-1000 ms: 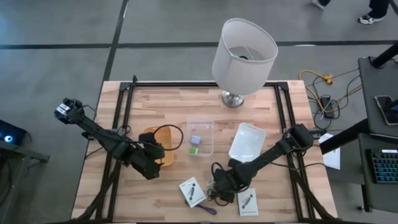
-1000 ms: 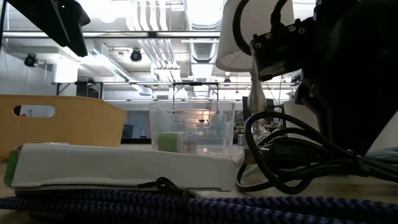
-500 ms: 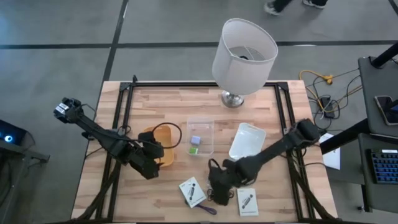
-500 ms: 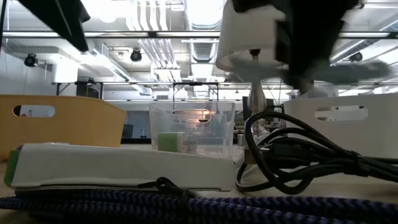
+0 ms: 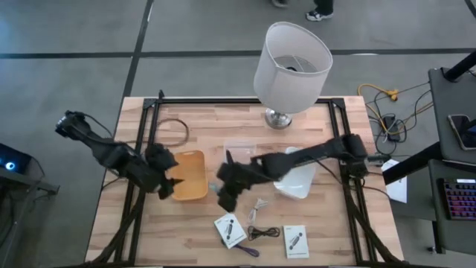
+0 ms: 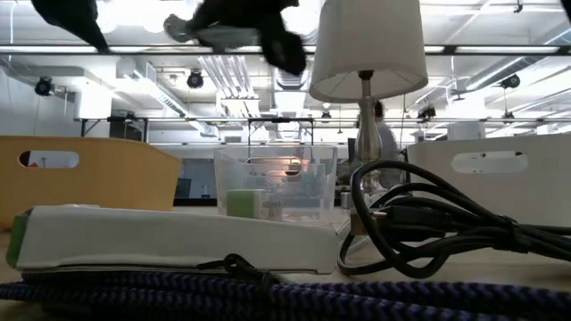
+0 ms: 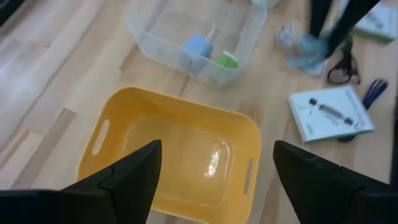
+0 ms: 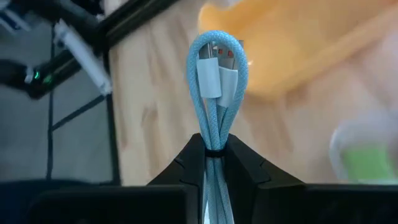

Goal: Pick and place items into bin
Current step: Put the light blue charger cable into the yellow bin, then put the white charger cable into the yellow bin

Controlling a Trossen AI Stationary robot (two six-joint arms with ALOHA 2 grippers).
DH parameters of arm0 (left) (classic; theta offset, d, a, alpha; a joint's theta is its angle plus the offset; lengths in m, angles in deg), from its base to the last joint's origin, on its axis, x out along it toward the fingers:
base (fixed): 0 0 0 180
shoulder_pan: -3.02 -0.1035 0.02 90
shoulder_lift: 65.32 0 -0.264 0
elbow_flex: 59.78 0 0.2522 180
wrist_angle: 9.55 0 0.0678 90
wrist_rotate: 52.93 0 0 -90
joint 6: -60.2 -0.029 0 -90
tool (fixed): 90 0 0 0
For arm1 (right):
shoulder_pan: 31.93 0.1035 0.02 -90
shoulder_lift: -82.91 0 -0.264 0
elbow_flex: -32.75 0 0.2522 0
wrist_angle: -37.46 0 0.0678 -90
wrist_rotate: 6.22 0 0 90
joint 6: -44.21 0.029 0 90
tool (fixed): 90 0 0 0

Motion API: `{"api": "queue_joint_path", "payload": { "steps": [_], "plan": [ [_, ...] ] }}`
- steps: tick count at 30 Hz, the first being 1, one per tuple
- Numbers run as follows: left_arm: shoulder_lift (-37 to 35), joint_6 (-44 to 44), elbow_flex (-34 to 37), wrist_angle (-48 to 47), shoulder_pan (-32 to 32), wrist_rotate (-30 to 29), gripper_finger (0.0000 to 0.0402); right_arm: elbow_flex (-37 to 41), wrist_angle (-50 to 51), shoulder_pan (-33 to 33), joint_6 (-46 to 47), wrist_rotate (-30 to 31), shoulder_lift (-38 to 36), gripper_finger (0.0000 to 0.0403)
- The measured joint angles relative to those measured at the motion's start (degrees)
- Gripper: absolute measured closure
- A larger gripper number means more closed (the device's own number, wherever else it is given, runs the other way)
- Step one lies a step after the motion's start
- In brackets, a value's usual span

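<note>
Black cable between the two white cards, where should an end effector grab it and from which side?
Probably the raised loop, coming straight down from above: in the low view the black cable arches clear of the table there, leaving room to close around it; elsewhere it seems to lie flat.

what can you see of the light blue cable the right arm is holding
The light blue braided cable is folded into a tight bundle, its loop standing up out of the right gripper, whose jaws are shut on it lower down. Two pale connector plugs sit side by side inside the loop. It is lifted off the wooden table, touching nothing but the jaws. In the high view the gripper holds it beside the shallow yellow plastic bin.
</note>
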Motion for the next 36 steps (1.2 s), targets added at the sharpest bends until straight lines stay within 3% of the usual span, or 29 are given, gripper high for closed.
{"api": "queue_joint_path", "payload": {
  "steps": [15,25,31,36],
  "plan": [
    [-11.60,0.94,7.22,-2.11,1.53,1.76,0.0110,-30.65,1.50,-6.12,-6.07,-1.67,22.79,0.0371],
    [-17.90,1.22,6.97,-2.14,1.51,-1.47,0.0110,-34.26,1.57,-7.58,-7.11,-1.37,28.53,0.0362],
    [-19.60,-0.90,7.01,-2.14,1.51,-7.19,0.0110,-34.24,2.35,-7.60,-11.54,-1.12,28.52,0.0283],
    [-21.12,-1.75,7.01,-2.16,1.51,-7.94,0.0110,-34.20,2.73,-7.59,-11.85,-1.11,28.50,0.0206]
  ]
}}
